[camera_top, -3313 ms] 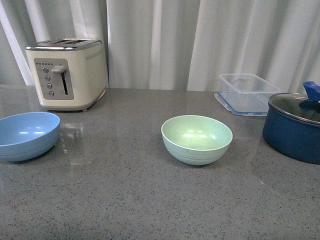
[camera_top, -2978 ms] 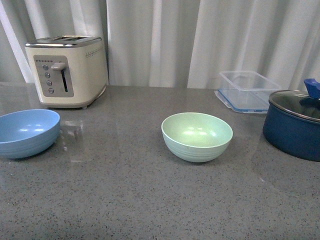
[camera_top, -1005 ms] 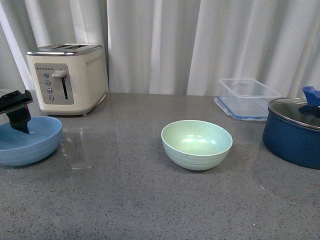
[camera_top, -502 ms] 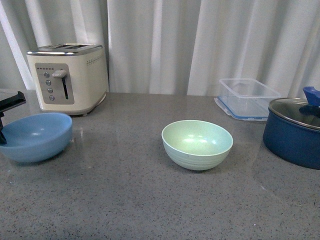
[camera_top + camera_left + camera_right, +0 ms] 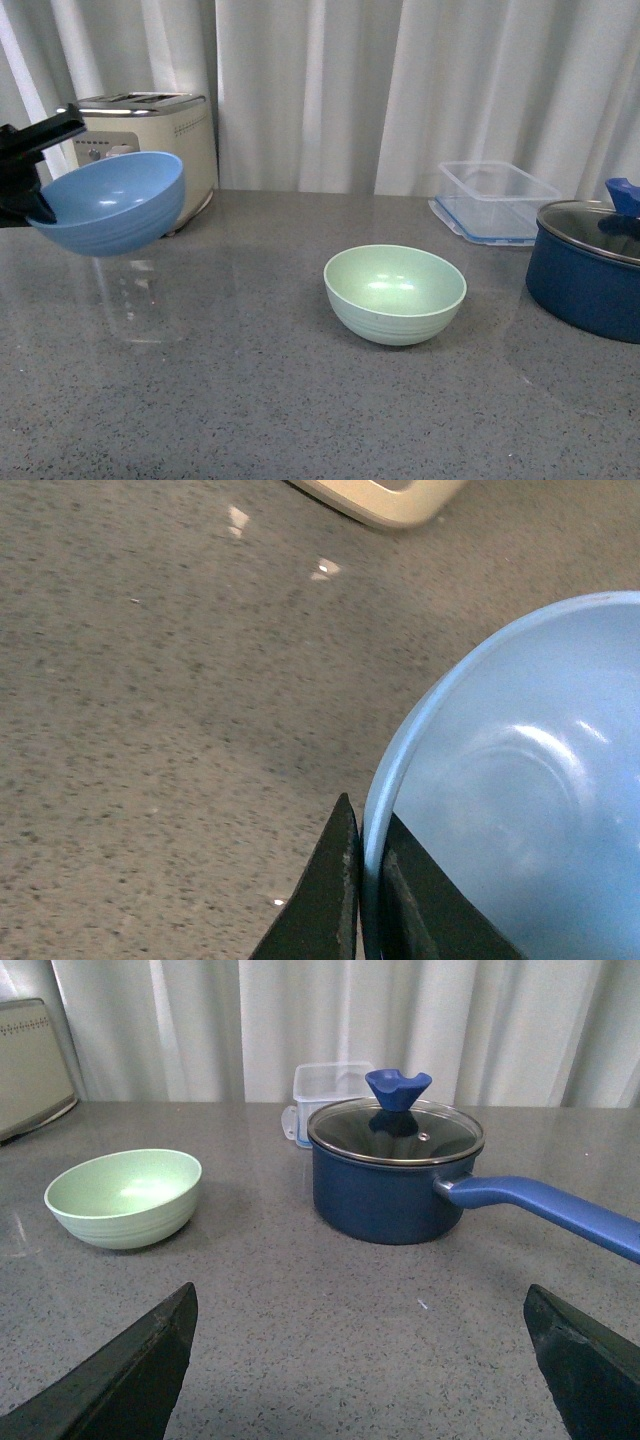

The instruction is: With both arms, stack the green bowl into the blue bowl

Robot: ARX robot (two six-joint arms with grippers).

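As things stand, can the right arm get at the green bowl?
Probably yes: the right gripper is open, the green bowl stands alone on the counter ahead of it, and the navy saucepan sits clear to one side.

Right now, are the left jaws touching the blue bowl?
Touching. Left wrist view: the left gripper clamps the blue bowl by its rim, jaws inside and outside.

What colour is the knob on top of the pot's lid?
The knob is bright blue, seen best in the right wrist view.
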